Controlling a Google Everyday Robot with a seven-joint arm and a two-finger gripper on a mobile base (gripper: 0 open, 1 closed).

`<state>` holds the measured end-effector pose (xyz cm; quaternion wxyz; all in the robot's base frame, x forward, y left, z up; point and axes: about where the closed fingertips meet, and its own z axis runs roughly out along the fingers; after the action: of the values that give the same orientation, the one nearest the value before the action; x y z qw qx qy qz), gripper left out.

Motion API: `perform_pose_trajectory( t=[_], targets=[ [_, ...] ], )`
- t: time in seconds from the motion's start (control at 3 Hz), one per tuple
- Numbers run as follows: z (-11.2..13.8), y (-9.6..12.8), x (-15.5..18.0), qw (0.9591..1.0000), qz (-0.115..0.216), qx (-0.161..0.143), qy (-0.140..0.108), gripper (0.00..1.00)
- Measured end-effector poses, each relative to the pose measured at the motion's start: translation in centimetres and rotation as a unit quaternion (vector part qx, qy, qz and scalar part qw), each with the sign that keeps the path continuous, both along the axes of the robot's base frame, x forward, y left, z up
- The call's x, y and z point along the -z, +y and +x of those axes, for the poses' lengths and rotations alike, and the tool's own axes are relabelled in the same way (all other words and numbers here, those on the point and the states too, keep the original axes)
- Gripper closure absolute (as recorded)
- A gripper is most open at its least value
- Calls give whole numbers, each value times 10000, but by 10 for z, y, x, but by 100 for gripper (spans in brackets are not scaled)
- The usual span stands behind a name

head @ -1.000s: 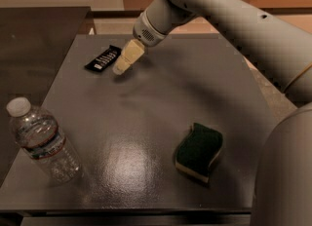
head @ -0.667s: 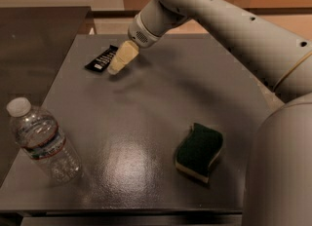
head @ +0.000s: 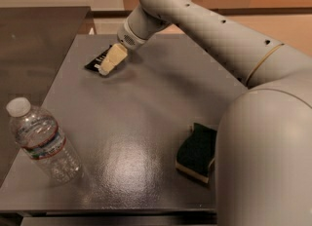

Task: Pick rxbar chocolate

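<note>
gripper (head: 109, 62): far-left part of the counter (head: 146, 98), low over the right end of the rxbar chocolate (head: 95, 63)
gripper state: cannot tell whether clenched or released
rxbar chocolate: flat on counter, partly covered by gripper
sponge (head: 197, 152): near right, well apart
water bottle (head: 41, 142): near-left corner

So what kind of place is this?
Probably a robot test area: a grey table with a water bottle, a sponge and the rxbar chocolate set out, and the claw at that bar near the far left corner.
</note>
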<state>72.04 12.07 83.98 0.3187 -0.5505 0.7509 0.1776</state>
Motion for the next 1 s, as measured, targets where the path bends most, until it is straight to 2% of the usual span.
perform_pose_trajectory(
  t=[0.33,0.67,1.0],
  targets=[
    [3,7,5,10000,-37,-19,36,0],
    [4,12,8,9999,-69,-47,72,18],
    [5,14,8,9999,-93,-57,106,41]
  ],
)
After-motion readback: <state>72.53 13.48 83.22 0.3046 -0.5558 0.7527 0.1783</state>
